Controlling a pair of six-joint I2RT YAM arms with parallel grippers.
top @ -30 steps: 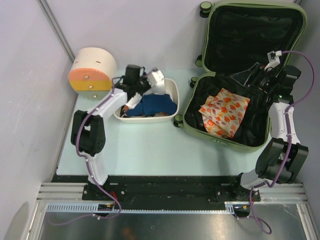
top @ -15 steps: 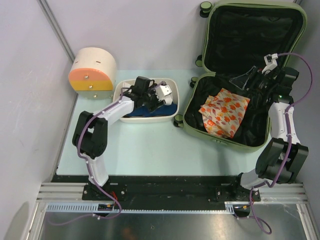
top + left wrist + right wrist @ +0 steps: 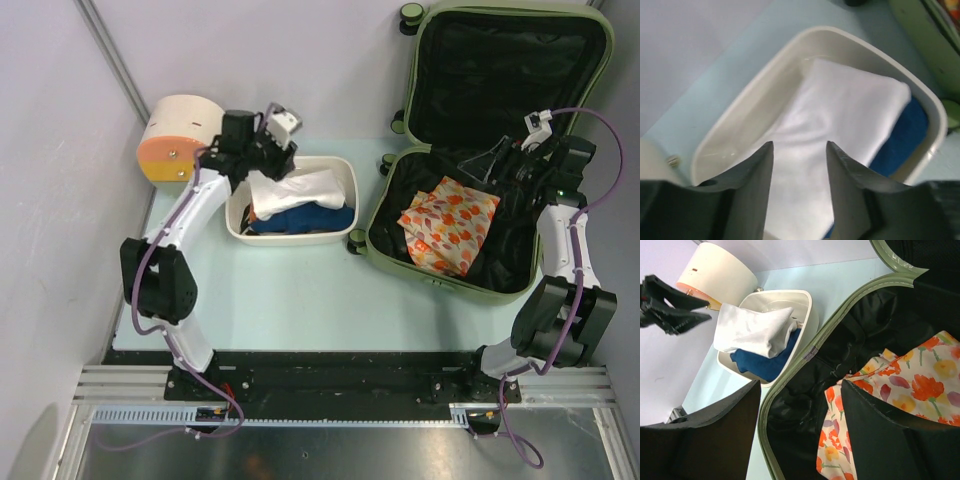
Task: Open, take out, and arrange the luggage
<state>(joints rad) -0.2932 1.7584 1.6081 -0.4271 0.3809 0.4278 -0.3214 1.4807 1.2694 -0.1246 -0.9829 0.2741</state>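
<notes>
On the overhead view read as a clock face, the luggage [image 3: 500, 70] sat at 2 o'clock on the table [image 3: 300, 300]. It was open, with its lid thrown back toward 12 o'clock and its black lining showing in both halves. A folded floral-print cloth [image 3: 448, 225] lay in the nearer half, toward 6 o'clock of the hinge.

Your right gripper [image 3: 492, 160] hung over the luggage close to the hinge line. In its wrist view its fingers were spread wide with nothing between them [image 3: 801, 385], and the floral-print cloth showed at 4 o'clock beyond them.

Just toward 11 o'clock of centre stood the white tub [image 3: 290, 240]. In it a white cloth [image 3: 298, 188] lay on top of a blue cloth [image 3: 305, 215].

Your left gripper [image 3: 270, 155] was over the tub's 10 o'clock corner. Its wrist view showed the fingers parted and empty [image 3: 799, 150], with the white cloth lying in the tub below them and the blue cloth peeking out at 4 o'clock.

The round drawer box [image 3: 185, 125] with its orange front stood at 10 o'clock, just beside the tub and apart from the luggage.
</notes>
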